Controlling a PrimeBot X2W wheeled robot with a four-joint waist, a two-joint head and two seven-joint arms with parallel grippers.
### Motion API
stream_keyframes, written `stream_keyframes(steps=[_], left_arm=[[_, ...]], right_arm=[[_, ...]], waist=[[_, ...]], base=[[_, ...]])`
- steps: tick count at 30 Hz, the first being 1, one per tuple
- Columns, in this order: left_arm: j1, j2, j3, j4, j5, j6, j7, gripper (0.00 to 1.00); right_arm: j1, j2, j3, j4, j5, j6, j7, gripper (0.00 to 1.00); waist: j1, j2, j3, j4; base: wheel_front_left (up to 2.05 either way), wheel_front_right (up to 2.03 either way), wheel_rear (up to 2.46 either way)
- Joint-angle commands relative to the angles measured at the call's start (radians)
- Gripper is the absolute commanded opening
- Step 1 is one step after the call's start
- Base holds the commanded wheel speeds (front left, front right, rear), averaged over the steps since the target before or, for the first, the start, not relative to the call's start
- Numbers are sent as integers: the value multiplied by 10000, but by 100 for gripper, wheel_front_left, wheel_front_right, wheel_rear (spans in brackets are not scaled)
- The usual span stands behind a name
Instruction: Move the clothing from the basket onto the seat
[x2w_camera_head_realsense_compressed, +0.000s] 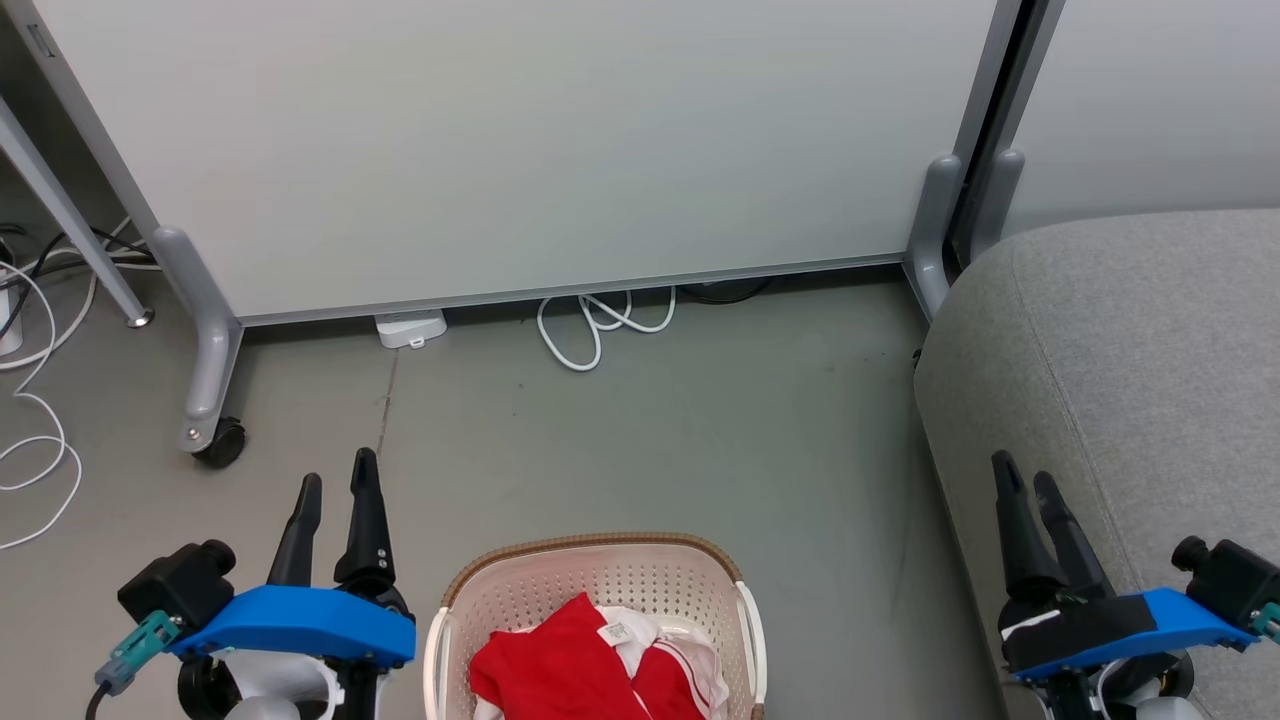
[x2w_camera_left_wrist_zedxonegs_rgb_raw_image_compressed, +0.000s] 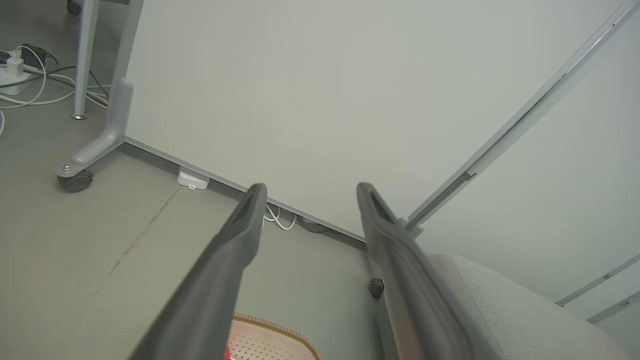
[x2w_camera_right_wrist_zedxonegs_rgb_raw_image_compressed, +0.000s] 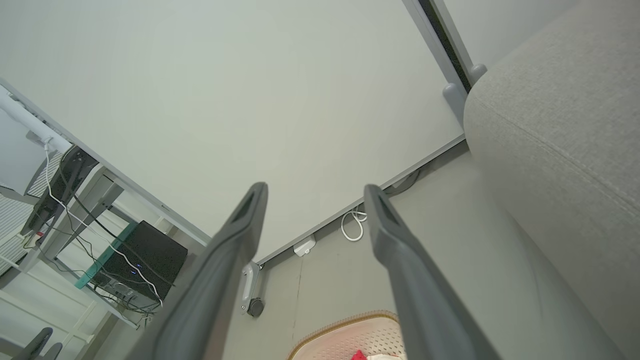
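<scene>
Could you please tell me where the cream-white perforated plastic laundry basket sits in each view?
Head view: the cream-white perforated plastic laundry basket, bottom centre.
Left wrist view: the basket, bottom edge, slightly left of centre.
Right wrist view: the basket, bottom edge, slightly right of centre.
Shared landmark: the small white plastic box.

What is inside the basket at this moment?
Red clothing with white stripes, a small white label tag on top, lies in the basket. The fabric covers the basket's floor and anything beneath it.
</scene>
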Motion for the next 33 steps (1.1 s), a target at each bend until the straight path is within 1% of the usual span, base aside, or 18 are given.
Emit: stream_keyframes(steps=[1,15,33], left_arm=[[-302,91,-37,-75,231,36,-80,100],[-394,206,-506,75,1777,92,-483,100],[-451,221,-816,270,3507,-30,-938,100]], right_arm=[[8,-65,35,-114,-227,14,-102,100],[49,-73,218,-151,-1908,18,-502,100],[95,-81,419,-62,-3733,21,-960,100]], waist=[[0,0,0,2],[0,0,33,32],[0,0,54,65]], base=[[0,0,0],[0,0,0],[0,0,0]])
